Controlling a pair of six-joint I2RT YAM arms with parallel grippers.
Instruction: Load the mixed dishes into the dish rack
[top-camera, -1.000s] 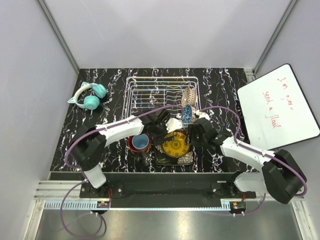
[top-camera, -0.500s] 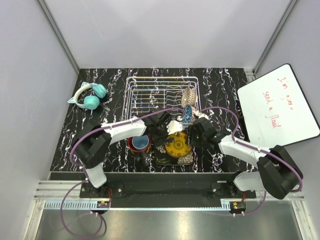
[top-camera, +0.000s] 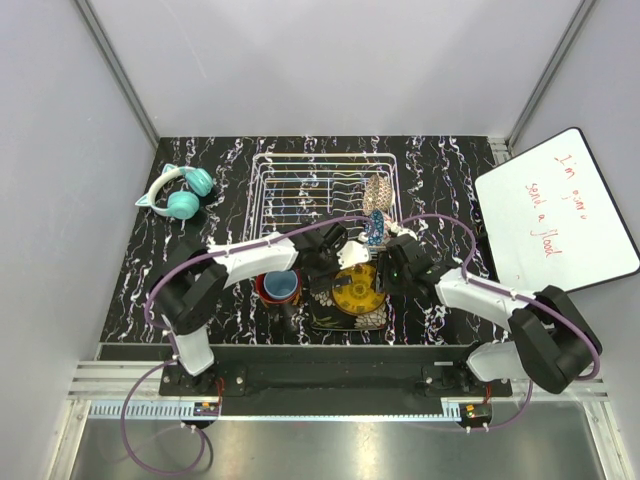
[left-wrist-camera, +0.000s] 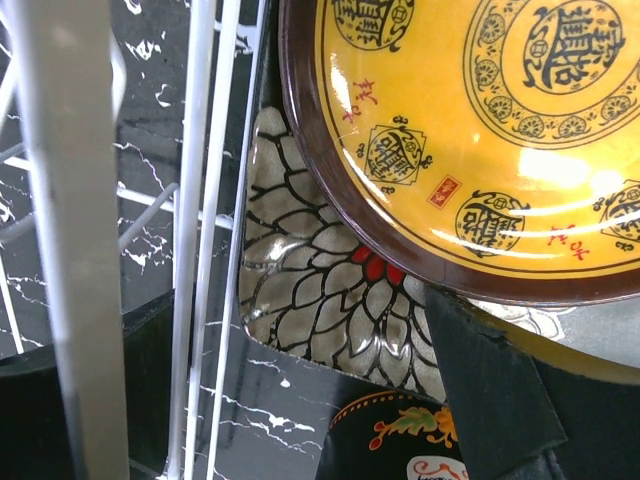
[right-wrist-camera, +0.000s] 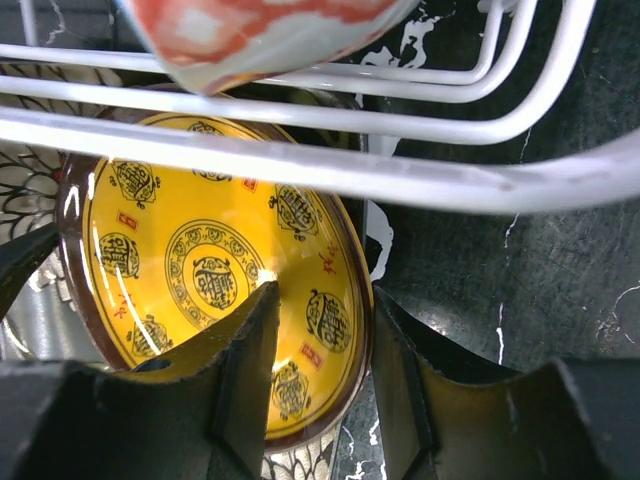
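The mustard-yellow plate (top-camera: 355, 288) (right-wrist-camera: 210, 270) lies on the black square white-flowered plate (top-camera: 345, 318) (left-wrist-camera: 330, 300), just in front of the dish rack (top-camera: 290, 185). My right gripper (top-camera: 387, 272) (right-wrist-camera: 322, 300) is open, with one finger over the yellow plate's inside and the other outside its right rim. My left gripper (top-camera: 335, 266) (left-wrist-camera: 290, 400) stands wide open at the plate's left edge, one finger (left-wrist-camera: 490, 380) under the rim. The light blue cup (top-camera: 282, 284) sits inside the dark mug (top-camera: 264, 292) (left-wrist-camera: 420, 445). The gold lattice-patterned bowl (top-camera: 377, 190) stands in the rack.
A blue-patterned dish (top-camera: 374, 227) leans at the rack's near right corner, and white rack wires (right-wrist-camera: 400, 175) cross close above my right fingers. Teal headphones (top-camera: 178, 193) lie far left. A whiteboard (top-camera: 555, 215) sits beyond the table's right edge.
My right gripper has come down onto the yellow plate's rim and its jaws have narrowed. The left gripper has come down slightly at the rack's front edge.
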